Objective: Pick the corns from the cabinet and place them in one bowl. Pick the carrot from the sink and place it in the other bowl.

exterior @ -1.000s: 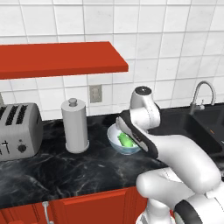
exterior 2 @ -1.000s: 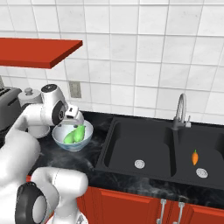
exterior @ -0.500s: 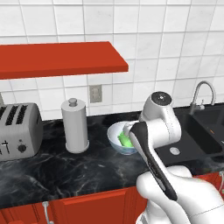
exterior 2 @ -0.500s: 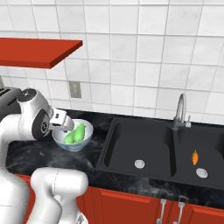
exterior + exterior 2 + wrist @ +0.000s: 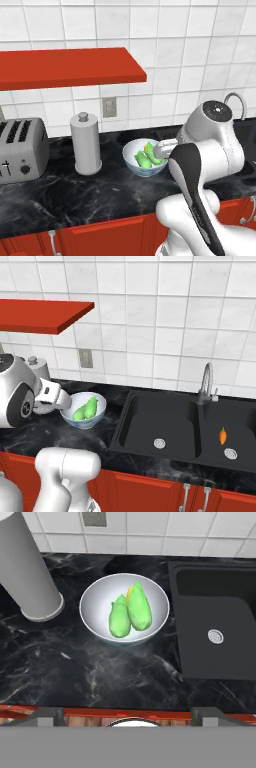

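Both corns [image 5: 130, 613] lie side by side in the pale bowl [image 5: 95, 617] on the black worktop [image 5: 75, 667], beside the grey canister [image 5: 27, 577]. The hand [image 5: 52, 398] hangs just beside the bowl with fingers wide apart, holding nothing. The carrot [image 5: 223, 435] lies in the sink [image 5: 150, 426] (right basin, near its drain).

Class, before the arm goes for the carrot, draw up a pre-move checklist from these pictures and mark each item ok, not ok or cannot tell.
1. Both corns lie in the pale glass bowl: ok.
2. Pincer holds nothing: ok.
3. Carrot lies in the right basin of the sink: ok.
4. Nothing covers the carrot: ok.
5. Tap stands near the carrot, may hinder the approach: cannot tell.
6. Brown bowl ready for the carrot: cannot tell.
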